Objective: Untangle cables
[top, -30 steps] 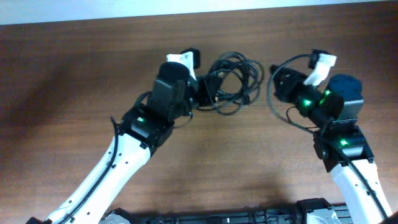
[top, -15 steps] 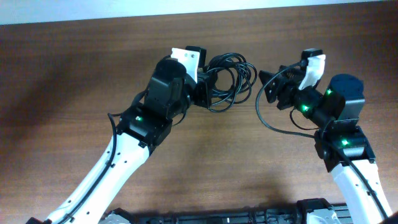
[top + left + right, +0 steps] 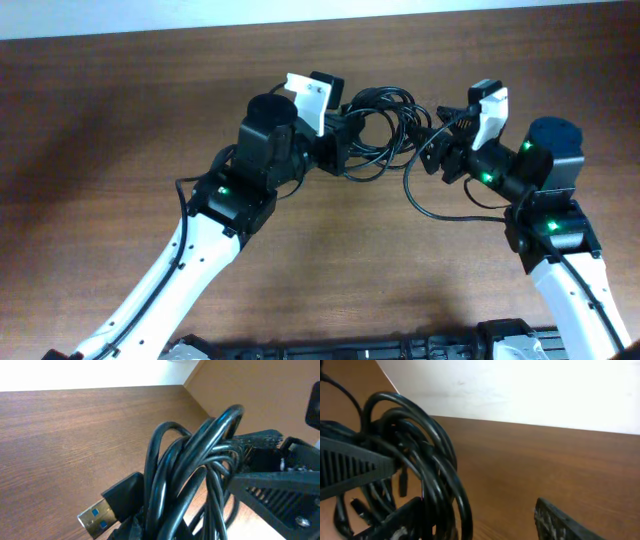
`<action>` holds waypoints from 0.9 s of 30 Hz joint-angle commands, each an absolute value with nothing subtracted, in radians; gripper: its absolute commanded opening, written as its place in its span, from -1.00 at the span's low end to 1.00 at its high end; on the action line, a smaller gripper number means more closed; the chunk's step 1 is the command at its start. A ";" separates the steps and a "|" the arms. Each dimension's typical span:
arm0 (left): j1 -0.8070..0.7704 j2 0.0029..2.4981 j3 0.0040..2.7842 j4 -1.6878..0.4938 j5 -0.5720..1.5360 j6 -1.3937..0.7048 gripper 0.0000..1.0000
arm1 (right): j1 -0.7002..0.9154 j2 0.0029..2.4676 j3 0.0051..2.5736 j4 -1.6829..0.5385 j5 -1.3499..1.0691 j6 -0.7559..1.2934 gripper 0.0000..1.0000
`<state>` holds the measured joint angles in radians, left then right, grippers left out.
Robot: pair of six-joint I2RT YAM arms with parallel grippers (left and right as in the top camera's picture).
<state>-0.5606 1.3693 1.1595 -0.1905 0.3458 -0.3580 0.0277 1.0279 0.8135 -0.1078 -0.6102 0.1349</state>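
Observation:
A tangled bundle of black cables [image 3: 378, 128] hangs near the table's far edge, and my left gripper [image 3: 338, 142] is shut on its left side. In the left wrist view the loops [image 3: 200, 455] rise from my left gripper [image 3: 161, 532], with a USB plug [image 3: 96, 517] sticking out to the left. My right gripper [image 3: 438, 143] stands open against the bundle's right side. In the right wrist view the loops [image 3: 427, 460] lie along its left finger [image 3: 390, 521], while the right finger [image 3: 565, 524] is far off and my right gripper [image 3: 477, 512] holds nothing. A thin cable loop [image 3: 425, 205] droops below it.
The brown wooden table [image 3: 120, 120] runs to a pale wall at the far edge. Both arms meet at the table's far middle, with the left arm's white link [image 3: 190, 260] crossing the front left and the right arm's base [image 3: 560, 250] at the right.
My right gripper has opened and moved left up to the bundle. My left gripper has carried the bundle slightly right and away.

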 commanded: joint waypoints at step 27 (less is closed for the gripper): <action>-0.563 1.352 1.167 -0.104 0.588 -0.290 -1.00 | 0.026 1.054 0.823 -0.118 -0.552 0.139 0.22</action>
<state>-0.5575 1.3693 1.1576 -0.1612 0.4332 -0.3050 0.0277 1.0355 0.8135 -0.1043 -0.5545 0.1360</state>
